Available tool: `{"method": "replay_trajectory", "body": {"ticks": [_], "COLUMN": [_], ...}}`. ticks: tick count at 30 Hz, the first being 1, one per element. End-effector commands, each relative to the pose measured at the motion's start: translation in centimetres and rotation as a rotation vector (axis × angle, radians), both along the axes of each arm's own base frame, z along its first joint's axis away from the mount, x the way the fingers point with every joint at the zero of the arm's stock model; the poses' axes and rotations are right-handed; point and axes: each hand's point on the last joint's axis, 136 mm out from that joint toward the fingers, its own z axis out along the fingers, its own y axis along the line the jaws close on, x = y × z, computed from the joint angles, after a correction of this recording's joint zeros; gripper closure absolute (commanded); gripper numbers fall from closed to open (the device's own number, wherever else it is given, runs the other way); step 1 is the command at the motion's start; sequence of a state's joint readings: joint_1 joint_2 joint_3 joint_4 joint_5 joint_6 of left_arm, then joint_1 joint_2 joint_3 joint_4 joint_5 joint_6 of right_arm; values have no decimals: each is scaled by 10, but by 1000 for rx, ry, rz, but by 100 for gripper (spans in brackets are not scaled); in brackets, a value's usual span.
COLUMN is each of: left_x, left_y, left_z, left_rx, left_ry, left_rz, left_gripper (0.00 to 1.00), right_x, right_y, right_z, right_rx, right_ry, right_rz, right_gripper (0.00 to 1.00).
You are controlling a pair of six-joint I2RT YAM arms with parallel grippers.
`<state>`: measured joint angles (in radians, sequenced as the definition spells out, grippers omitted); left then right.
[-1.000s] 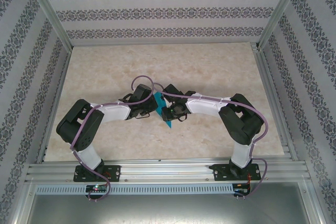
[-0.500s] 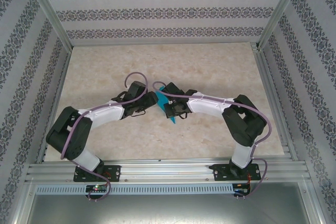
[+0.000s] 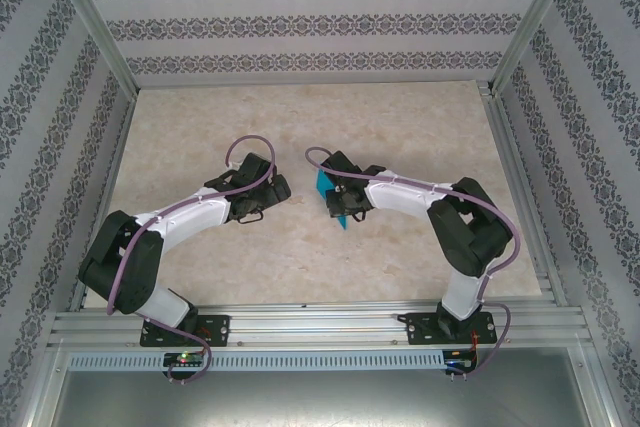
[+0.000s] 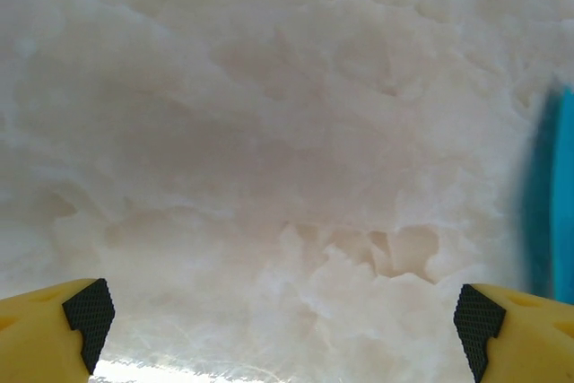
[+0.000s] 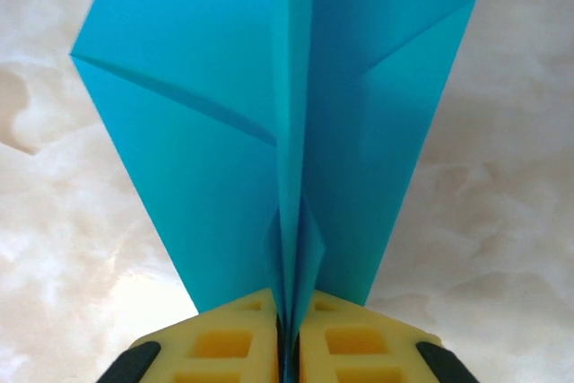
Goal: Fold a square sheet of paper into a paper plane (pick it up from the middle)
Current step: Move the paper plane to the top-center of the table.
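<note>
Over table (image 3: 420,127) centre, held plane (image 5: 269,114) by its centre fold in clamped right gripper (image 5: 287,347), wings fanned out ahead, left gripper (image 4: 287,320) wide open, near plane, not touching.

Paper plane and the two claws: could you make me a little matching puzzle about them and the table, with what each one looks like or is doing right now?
Things:
1. left gripper
2. right gripper
3. paper plane
4. table

Descriptions:
A. pale, marbled surface
B. open wide, nothing between the fingers
C. teal-blue, with sharp creases
D. pinched shut on folded paper

Pairs: 1-B, 2-D, 3-C, 4-A
</note>
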<state>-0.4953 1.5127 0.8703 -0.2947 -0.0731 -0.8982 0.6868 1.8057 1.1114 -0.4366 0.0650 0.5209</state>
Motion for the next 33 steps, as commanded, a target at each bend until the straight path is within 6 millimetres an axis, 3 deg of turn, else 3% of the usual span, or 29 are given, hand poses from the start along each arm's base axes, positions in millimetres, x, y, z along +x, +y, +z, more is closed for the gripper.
{"method": "replay_trajectory", "body": {"ticks": [1, 9, 18, 21, 26, 33], "left_x": [0, 0, -2, -3, -3, -7], "left_y": [11, 9, 12, 13, 17, 23], "left_z": [5, 3, -1, -1, 2, 5], "left_rx": [45, 23, 30, 34, 42, 55], "left_ry": [-2, 7, 30, 34, 29, 28], "left_rz": [13, 29, 44, 47, 59, 69], "left_gripper": [0, 0, 0, 0, 0, 0], "right_x": [1, 1, -4, 6, 44, 95], "right_y": [-7, -7, -15, -9, 13, 30], "right_z": [-8, -17, -36, -17, 26, 28], "right_rx": [-40, -47, -93, -65, 4, 16], "right_ry": [19, 39, 72, 25, -80, -115], "right_rz": [-36, -53, -80, -73, -44, -32], "right_gripper": [85, 82, 89, 91, 94, 94]}}
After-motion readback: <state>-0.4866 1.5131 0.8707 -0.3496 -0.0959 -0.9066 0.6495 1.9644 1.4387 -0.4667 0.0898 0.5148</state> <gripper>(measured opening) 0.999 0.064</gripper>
